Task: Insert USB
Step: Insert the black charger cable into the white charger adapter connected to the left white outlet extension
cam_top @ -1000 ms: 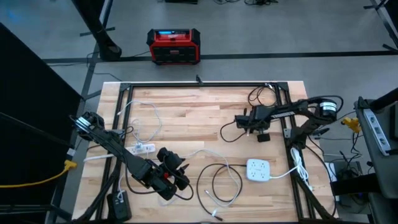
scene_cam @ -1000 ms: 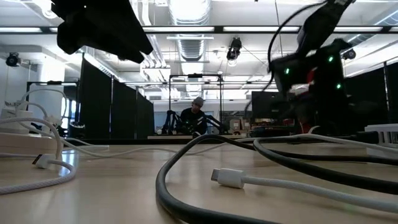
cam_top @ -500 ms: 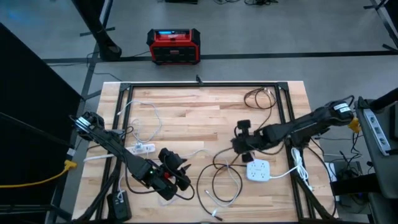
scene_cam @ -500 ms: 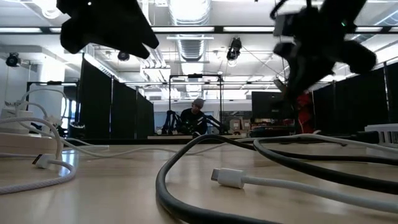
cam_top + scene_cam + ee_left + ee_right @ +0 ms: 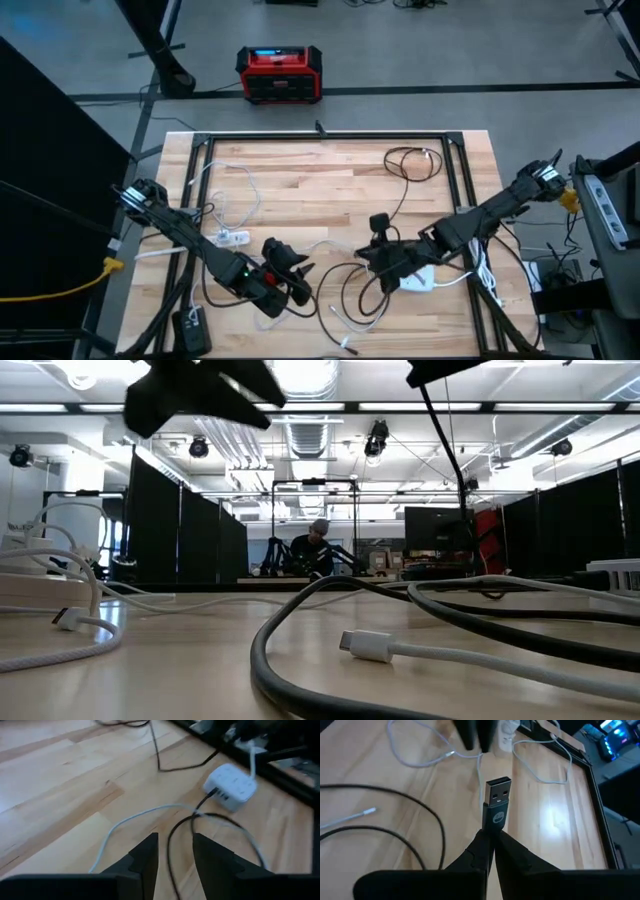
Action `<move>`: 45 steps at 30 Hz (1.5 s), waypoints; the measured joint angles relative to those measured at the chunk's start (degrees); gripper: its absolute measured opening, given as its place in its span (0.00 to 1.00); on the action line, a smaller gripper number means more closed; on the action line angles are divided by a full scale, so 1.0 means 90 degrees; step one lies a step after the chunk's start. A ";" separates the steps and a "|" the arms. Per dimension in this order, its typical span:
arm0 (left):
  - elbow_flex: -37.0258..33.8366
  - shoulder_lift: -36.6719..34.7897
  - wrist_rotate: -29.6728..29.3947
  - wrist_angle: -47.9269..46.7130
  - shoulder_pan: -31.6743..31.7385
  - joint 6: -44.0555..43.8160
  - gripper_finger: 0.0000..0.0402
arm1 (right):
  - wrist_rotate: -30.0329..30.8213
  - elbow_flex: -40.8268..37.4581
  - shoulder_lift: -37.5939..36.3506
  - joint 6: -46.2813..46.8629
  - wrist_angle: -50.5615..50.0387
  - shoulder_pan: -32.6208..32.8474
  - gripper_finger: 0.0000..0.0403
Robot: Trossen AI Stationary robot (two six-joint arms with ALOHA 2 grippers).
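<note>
**A:** Item one, the task's thing?

**B:** USB plug point(image 5: 497, 800): rectangular bright metal shell with two square holes on its face, on a dark moulded body bearing a round logo. It stands upright out of the right gripper point(image 5: 491, 840), whose two dark fingers are clamped together on the body. Its black cable point(image 5: 400, 200) runs back across the table to a loose coil near the far edge.

**A:** Location?

**B:** Held above the wooden tabletop point(image 5: 300, 190), front of centre, just beside the white power block point(image 5: 420, 275). The right gripper point(image 5: 383, 262) reaches there from the right side.

**A:** The block?

**B:** White plastic, squarish with rounded corners, sockets on top, dark ports along one side point(image 5: 229, 782). A black lead already sits plugged into that side.

**A:** Left arm?

**B:** Left gripper point(image 5: 290, 275) near the front edge, left of centre; its fingers point(image 5: 145, 860) stand apart, holding nothing.

**A:** Remaining stock?

**B:** Tabletop of pale butcher-block planks, smooth finish. White cable point(image 5: 125, 822) curving across it; a thick grey cable point(image 5: 300, 620) looped in front; a white connector point(image 5: 365, 646) lying flat.
</note>
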 joint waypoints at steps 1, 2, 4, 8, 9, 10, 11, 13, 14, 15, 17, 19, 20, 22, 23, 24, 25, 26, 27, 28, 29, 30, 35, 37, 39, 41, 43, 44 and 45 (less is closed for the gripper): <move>0.0000 0.0000 -0.0005 0.0282 0.0030 0.0315 0.28 | 0.0008 0.0000 0.0034 0.0004 0.0018 0.0036 0.01; 0.0000 0.0000 -0.0004 0.0596 0.0063 0.0697 0.28 | 0.0007 -0.0001 0.0075 0.0009 0.0071 0.0067 0.01; 0.0000 0.0002 0.0013 0.1318 0.0130 0.1647 0.29 | 0.0001 0.0000 0.0139 0.0004 0.0096 0.0110 0.01; 0.0000 0.0002 0.0150 0.2549 0.0178 0.3442 0.31 | -0.0024 -0.0002 0.0158 0.0045 0.0067 0.0110 0.01; 0.0000 0.0002 0.0180 0.2785 0.0173 0.3861 0.31 | -0.0022 -0.0002 0.0155 0.0046 0.0046 0.0119 0.01; 0.0001 0.0002 0.0217 0.2974 0.0173 0.4291 0.32 | -0.0021 -0.0002 0.0154 0.0045 0.0036 0.0127 0.01; 0.0019 0.0002 0.0327 0.3064 0.0174 0.4750 0.32 | -0.0028 -0.0002 0.0153 0.0041 0.0039 0.0137 0.01; 0.0105 0.0014 0.0697 0.3112 0.0182 0.5583 0.32 | -0.0040 -0.0002 0.0141 0.0044 0.0041 0.0163 0.01; 0.0167 0.0050 0.0805 0.3116 0.0196 0.5886 0.32 | -0.0040 -0.0002 0.0139 0.0043 0.0041 0.0167 0.01; 0.0238 0.0089 0.0870 0.3111 0.0205 0.6171 0.32 | -0.0038 -0.0002 0.0135 0.0041 0.0042 0.0172 0.01; 0.0416 0.0213 0.0902 0.3095 0.0232 0.6805 0.33 | -0.0047 -0.0005 0.0134 0.0045 0.0041 0.0178 0.01; 0.0607 0.0367 0.0904 0.3049 0.0263 0.7371 0.36 | -0.0079 -0.0005 0.0134 0.0046 0.0043 0.0178 0.01; 0.0716 0.0461 0.0902 0.3041 0.0292 0.7579 0.38 | -0.0089 -0.0005 0.0134 0.0046 0.0043 0.0180 0.01; 0.0942 0.0638 0.0912 0.2910 0.0359 0.7785 0.42 | -0.0093 -0.0005 0.0134 0.0064 0.0041 0.0183 0.01; 0.1071 0.0720 0.0912 0.2754 0.0406 0.7800 0.44 | -0.0093 -0.0005 0.0134 0.0086 0.0043 0.0180 0.01; 0.1186 0.0792 0.0912 0.2589 0.0456 0.7795 0.46 | -0.0095 -0.0005 0.0134 0.0113 0.0047 0.0182 0.01; 0.1309 0.0872 0.0909 0.2374 0.0506 0.7762 0.49 | -0.0096 -0.0005 0.0134 0.0142 0.0042 0.0183 0.01; 0.1421 0.0925 0.0908 0.2179 0.0542 0.7735 0.51 | -0.0099 -0.0005 0.0133 0.0172 0.0041 0.0188 0.01; 0.1521 0.0988 0.0908 0.1993 0.0582 0.7726 0.52 | -0.0097 -0.0005 0.0133 0.0198 0.0043 0.0195 0.01; 0.1615 0.1059 0.0904 0.1896 0.0616 0.7723 0.54 | -0.0097 -0.0005 0.0133 0.0206 0.0041 0.0204 0.01; 0.1699 0.1109 0.0907 0.1825 0.0633 0.7722 0.55 | -0.0096 -0.0005 0.0132 0.0198 0.0044 0.0219 0.01; 0.1762 0.1162 0.0911 0.1744 0.0644 0.7724 0.56 | -0.0105 -0.0005 0.0132 0.0172 0.0042 0.0233 0.01; 0.1885 0.1229 0.1375 0.1620 0.0700 0.7704 0.55 | -0.0111 -0.0005 0.0129 0.0168 0.0043 0.0265 0.01; 0.1885 0.1229 0.1410 0.1605 0.0719 0.7677 0.52 | -0.0111 -0.0005 0.0129 0.0168 0.0043 0.0265 0.01; 0.1885 0.1229 0.1411 0.1566 0.0751 0.7563 0.47 | -0.0110 -0.0005 0.0129 0.0168 0.0043 0.0265 0.01; 0.1885 0.1229 0.1412 0.1514 0.0797 0.7396 0.41 | -0.0110 -0.0005 0.0129 0.0168 0.0043 0.0277 0.01; 0.1885 0.1229 0.1415 0.1460 0.0848 0.7247 0.35 | -0.0110 -0.0005 0.0129 0.0165 0.0043 0.0290 0.01; 0.1885 0.1231 0.1420 0.1424 0.0868 0.7198 0.32 | -0.0110 -0.0005 0.0129 0.0170 0.0043 0.0294 0.01; 0.1885 0.1230 0.1433 0.1371 0.0885 0.7160 0.29 | -0.0107 -0.0005 0.0129 0.0189 0.0042 0.0308 0.01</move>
